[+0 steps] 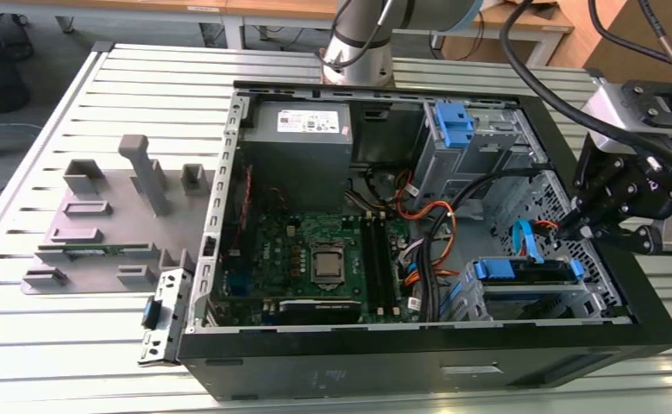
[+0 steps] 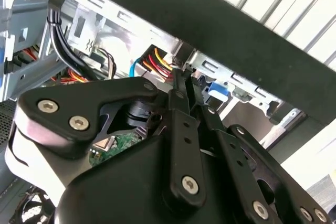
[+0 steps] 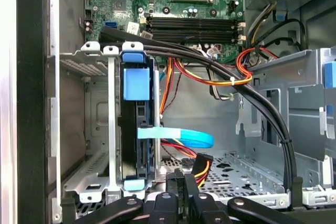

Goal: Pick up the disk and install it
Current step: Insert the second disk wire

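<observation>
The disk stands edge-on inside the silver drive cage, framed by its blue carrier. In the exterior view the disk sits in the cage at the case's near corner on that view's right. A light blue flat cable runs from its side. My gripper hovers just above and beside the cage, over the case's side wall on the exterior view's right. Its dark fingers lie close together with nothing between them. In the second wrist view the gripper points at the cage and cables.
The open computer case holds a motherboard, a grey power supply and a second cage with a blue latch. Thick black cables and orange wires cross beside the disk's cage. A grey fixture lies on the slatted table.
</observation>
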